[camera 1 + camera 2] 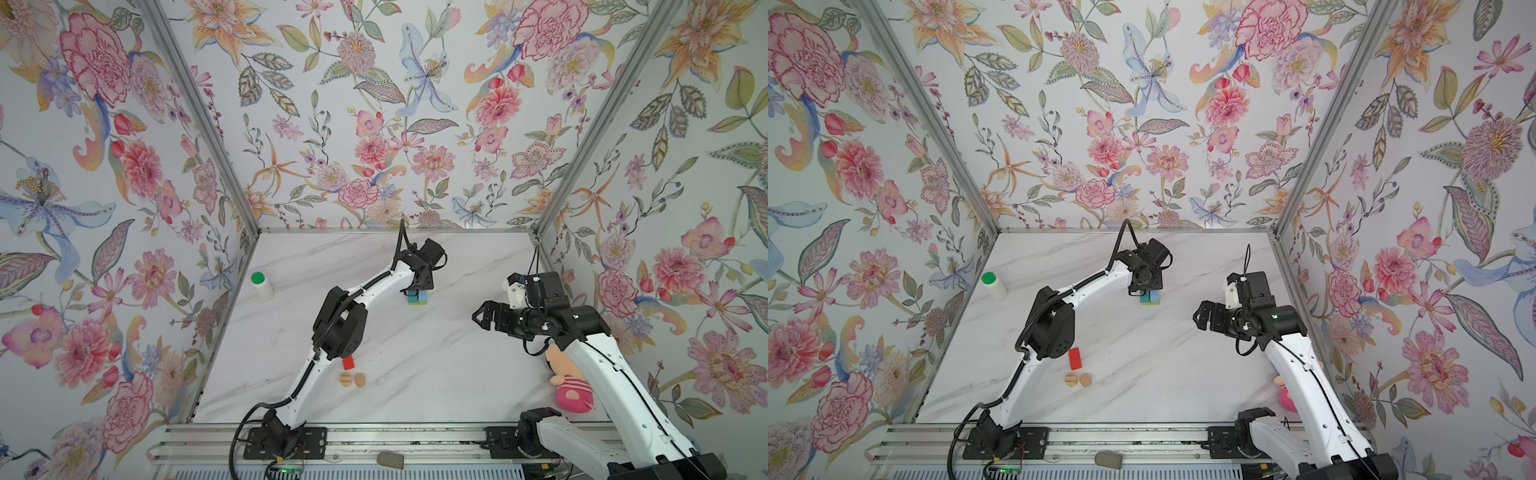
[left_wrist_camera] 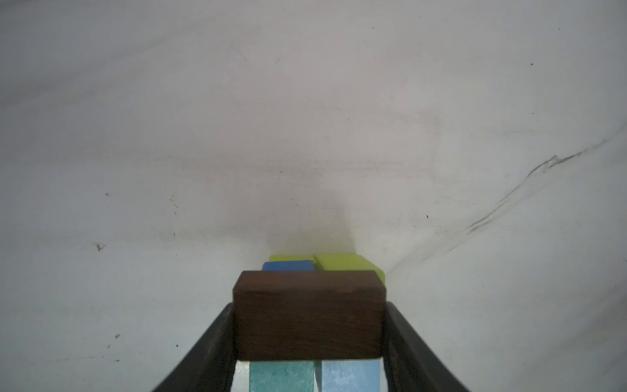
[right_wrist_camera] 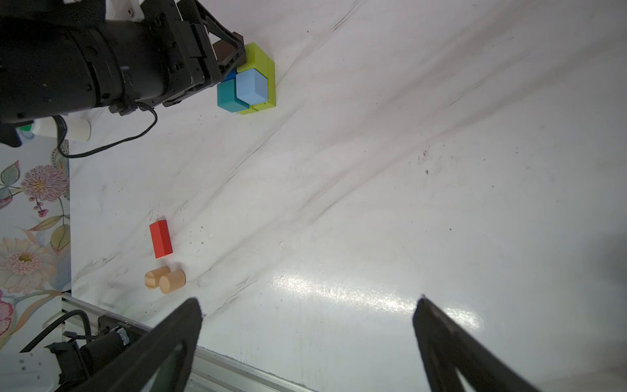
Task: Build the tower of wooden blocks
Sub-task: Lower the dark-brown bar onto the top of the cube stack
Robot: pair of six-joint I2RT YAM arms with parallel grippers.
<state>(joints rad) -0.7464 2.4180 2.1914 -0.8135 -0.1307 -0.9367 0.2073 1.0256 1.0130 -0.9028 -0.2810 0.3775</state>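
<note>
Two arms share your marble table (image 1: 415, 353), and only one has a load. Your left gripper (image 2: 309, 305) is clamped on the dark-brown oblong (image 2: 307, 325), one finger pressed against each end, and holds it level directly over the wood block tower (image 1: 417, 298) near the back of the table. The pictures do not settle whether the oblong touches the cubes beneath it. The tower so far is a lime-green base (image 3: 261, 57) with a teal cube (image 3: 229, 96), a light-blue cube (image 3: 251, 86) and a blue cube (image 3: 230, 74) packed together on top. Your right gripper (image 3: 307, 302) hangs over bare table on the right, well apart from the tower, its jaws spread wide with nothing between them. Nearer the front, beside your left arm, the red oblong (image 3: 160, 238) lies flat on the table, and the two tan rounded pieces (image 3: 172, 281) stand on their ends just beside it, touching each other. In a top view, a green-capped white bottle (image 1: 262, 284) stands by the left wall, and a pink plush doll (image 1: 571, 390) lies at the right edge, partly hidden behind your right arm.
</note>
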